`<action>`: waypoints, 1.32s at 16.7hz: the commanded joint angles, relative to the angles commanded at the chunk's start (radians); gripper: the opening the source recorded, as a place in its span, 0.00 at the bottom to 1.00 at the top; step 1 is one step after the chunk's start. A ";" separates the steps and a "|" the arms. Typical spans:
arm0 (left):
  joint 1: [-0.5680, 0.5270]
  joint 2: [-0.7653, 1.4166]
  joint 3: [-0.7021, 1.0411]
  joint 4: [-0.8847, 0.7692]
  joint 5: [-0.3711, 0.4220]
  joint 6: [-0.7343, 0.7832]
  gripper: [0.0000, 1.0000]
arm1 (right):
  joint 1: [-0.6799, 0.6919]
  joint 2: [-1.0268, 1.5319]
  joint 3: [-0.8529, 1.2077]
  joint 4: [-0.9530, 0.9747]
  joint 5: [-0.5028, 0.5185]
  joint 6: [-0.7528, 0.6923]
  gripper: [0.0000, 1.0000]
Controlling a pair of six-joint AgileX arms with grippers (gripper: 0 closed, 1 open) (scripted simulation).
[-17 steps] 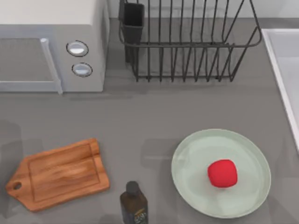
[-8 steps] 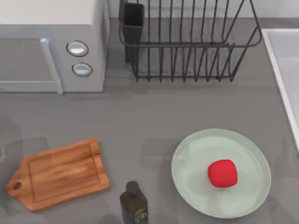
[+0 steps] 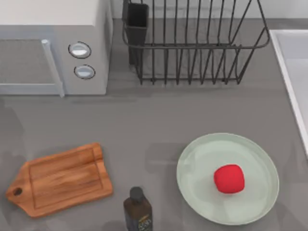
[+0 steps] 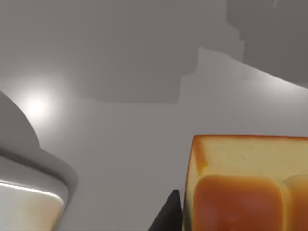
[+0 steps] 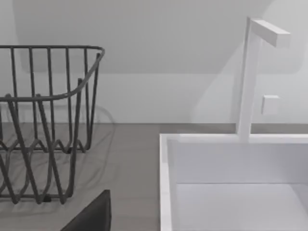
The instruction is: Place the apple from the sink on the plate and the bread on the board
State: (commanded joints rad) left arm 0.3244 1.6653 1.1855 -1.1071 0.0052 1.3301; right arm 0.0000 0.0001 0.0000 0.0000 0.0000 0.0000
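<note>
Red apple (image 3: 229, 178) sits on the plate (image 3: 197, 166) at lower right, so we still owe the bare board (image 3: 60, 179) its bread (image 4: 245, 185); the left gripper seems to hold it, the right gripper's state we cannot tell.

Almost nothing differs across the top view. The faint grey shadows on the worktop (image 3: 144, 125) along the left edge — above and beside the board (image 3: 60, 179) — have shifted and thinned a little. The board's handle end sits just where it did a second ago.
</note>
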 joint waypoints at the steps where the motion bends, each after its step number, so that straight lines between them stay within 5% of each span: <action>1: -0.001 -0.013 0.015 -0.016 0.000 -0.002 0.00 | 0.000 0.000 0.000 0.000 0.000 0.000 1.00; 7: -0.001 -0.015 0.016 -0.017 0.000 -0.010 0.00 | 0.000 0.000 0.000 0.000 0.000 0.000 1.00; 11: -0.036 -0.026 0.003 -0.008 -0.001 -0.148 0.00 | 0.000 0.000 0.000 0.000 0.000 0.000 1.00; 16: -0.123 -0.044 -0.028 0.014 0.000 -0.541 0.00 | 0.000 0.000 0.000 0.000 0.000 0.000 1.00; 22: -0.265 -0.064 -0.072 0.046 0.004 -1.222 0.00 | 0.000 0.000 0.000 0.000 0.000 0.000 1.00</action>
State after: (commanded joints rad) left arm 0.0594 1.6011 1.1138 -1.0614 0.0093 0.1083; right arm 0.0000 0.0001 0.0000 0.0000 0.0000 0.0000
